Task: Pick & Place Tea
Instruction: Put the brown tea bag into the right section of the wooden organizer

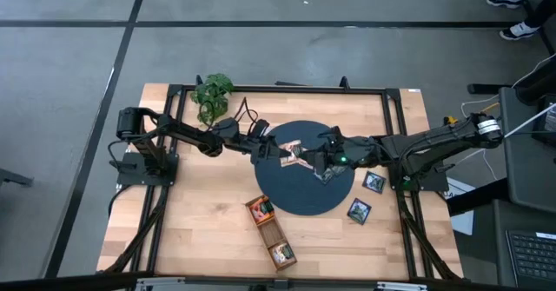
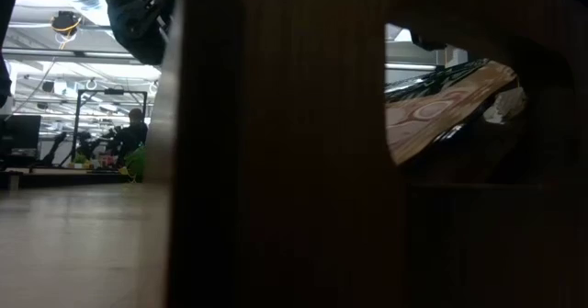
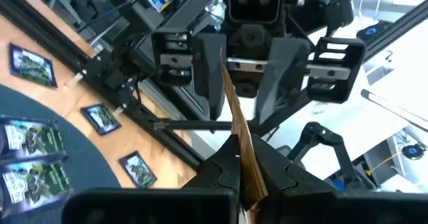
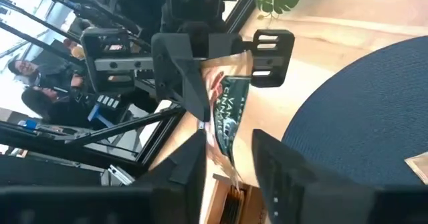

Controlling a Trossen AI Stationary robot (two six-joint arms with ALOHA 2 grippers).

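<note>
High view: left hand (image 1: 276,149) and right hand (image 1: 306,158) nose to nose above the mat (image 1: 304,200), sachet (image 1: 291,152) bridging the two. More tea flat on the counter (image 1: 200,213) near the right arm's base: loose sachets (image 1: 373,182). Tray (image 1: 271,230) off the mat's near edge, closer to neither hand by much.

Low view: mostly blocked by something dark close to the lens. Cannot tell either hand from here.

Left wrist view: left hand (image 3: 239,158) pinched tight on the sachet (image 3: 235,127), seen edge-on, long axis running straight out toward the right hand (image 3: 239,114). Right's two fingers spread apart, one either side of the sachet's far end, not touching it as far as can be told.

Right wrist view: right hand (image 4: 231,160) only partly open, holding nothing, sachet (image 4: 227,114) hanging in the gap. Left hand (image 4: 214,83) beyond, clamped on the far end.

Judged a handover in mid-air: sachet lying directly between the hands, flat faces toward the right's fingers. Coming move likely turns on closing the right squarely across those faces before loosening the left; a skewed close could crumple or drop the sachet.
</note>
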